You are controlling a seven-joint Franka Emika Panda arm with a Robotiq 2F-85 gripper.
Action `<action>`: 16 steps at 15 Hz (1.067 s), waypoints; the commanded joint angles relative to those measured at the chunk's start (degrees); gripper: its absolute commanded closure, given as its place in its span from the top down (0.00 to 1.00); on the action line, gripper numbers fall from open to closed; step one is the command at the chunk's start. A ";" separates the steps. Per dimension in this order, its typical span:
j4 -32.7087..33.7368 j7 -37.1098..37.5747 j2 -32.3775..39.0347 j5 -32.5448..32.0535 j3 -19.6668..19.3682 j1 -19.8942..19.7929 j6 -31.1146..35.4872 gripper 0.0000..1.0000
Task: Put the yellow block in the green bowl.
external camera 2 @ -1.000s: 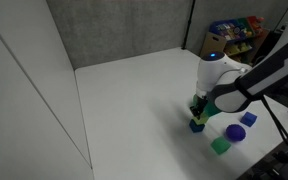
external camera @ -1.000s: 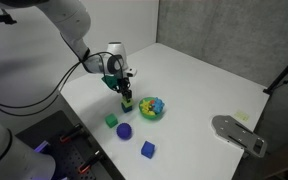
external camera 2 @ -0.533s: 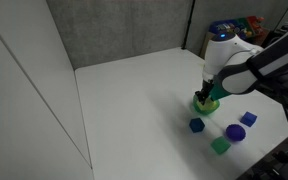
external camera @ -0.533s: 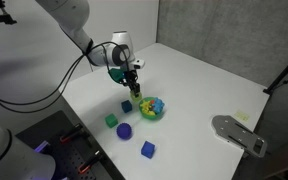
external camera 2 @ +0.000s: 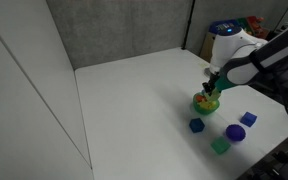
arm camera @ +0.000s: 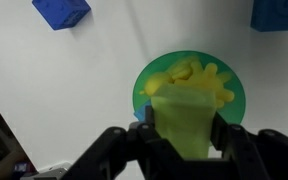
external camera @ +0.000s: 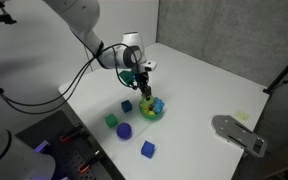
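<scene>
My gripper (external camera: 144, 88) is shut on the yellow block (arm camera: 187, 118), a yellow-green cube held between the fingers (arm camera: 187, 140). It hangs just above the green bowl (external camera: 154, 110), which has yellow and blue toys inside. In the wrist view the bowl's green rim (arm camera: 144, 88) shows right behind the block. In an exterior view the gripper (external camera 2: 213, 88) is over the bowl (external camera 2: 205, 103). The block is hard to make out in both exterior views.
A dark teal-blue cube (external camera: 127, 105) lies beside the bowl, then a green cube (external camera: 111, 121), a purple ball (external camera: 125, 131) and a blue cube (external camera: 148, 149) nearer the table's front edge. A grey flat object (external camera: 239, 132) lies at the right.
My gripper has lifted the yellow block from on top of the dark teal-blue cube and carried it sideways to above the green bowl.
</scene>
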 commanded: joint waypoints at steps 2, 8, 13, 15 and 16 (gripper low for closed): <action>4.14 4.65 4.05 -2.77 -0.48 0.24 -0.33 0.27; 5.07 6.77 5.64 -3.30 -0.40 0.64 0.02 0.77; 3.86 6.30 4.40 -2.94 -0.13 0.21 0.20 1.00; 3.67 6.21 4.33 -2.90 -0.08 0.15 0.20 1.00; 3.52 6.05 4.13 -2.80 0.02 0.09 0.12 1.00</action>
